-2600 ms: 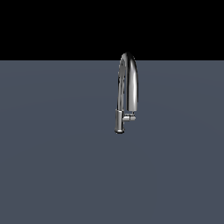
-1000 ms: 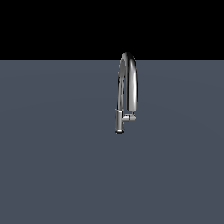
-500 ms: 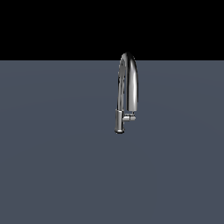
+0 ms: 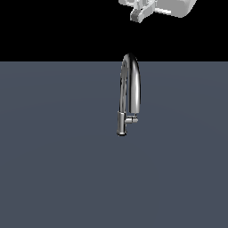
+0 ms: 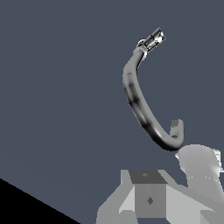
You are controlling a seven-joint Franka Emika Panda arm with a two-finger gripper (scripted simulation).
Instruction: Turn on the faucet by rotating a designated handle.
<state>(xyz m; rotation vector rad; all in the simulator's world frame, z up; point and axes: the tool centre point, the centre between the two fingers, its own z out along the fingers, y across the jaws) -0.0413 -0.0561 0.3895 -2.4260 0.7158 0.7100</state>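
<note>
My hand (image 4: 143, 12) high above faucet (image 4: 130, 91), well apart; finger spread can't tell. Faucet mid-tabletop (image 4: 53, 169), toward far edge. Handle (image 4: 132, 120): short stub low on faucet. Should descend past arch, push stub sideways, avoid dark spout tip. Chrome slick, slim arch; tabletop flat matte grey.

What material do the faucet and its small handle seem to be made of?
The faucet looks like polished chrome metal: its arch carries bright and dark reflective bands. The handle seems the same shiny metal, paler at its tip. As a render, this is only appearance.
</note>
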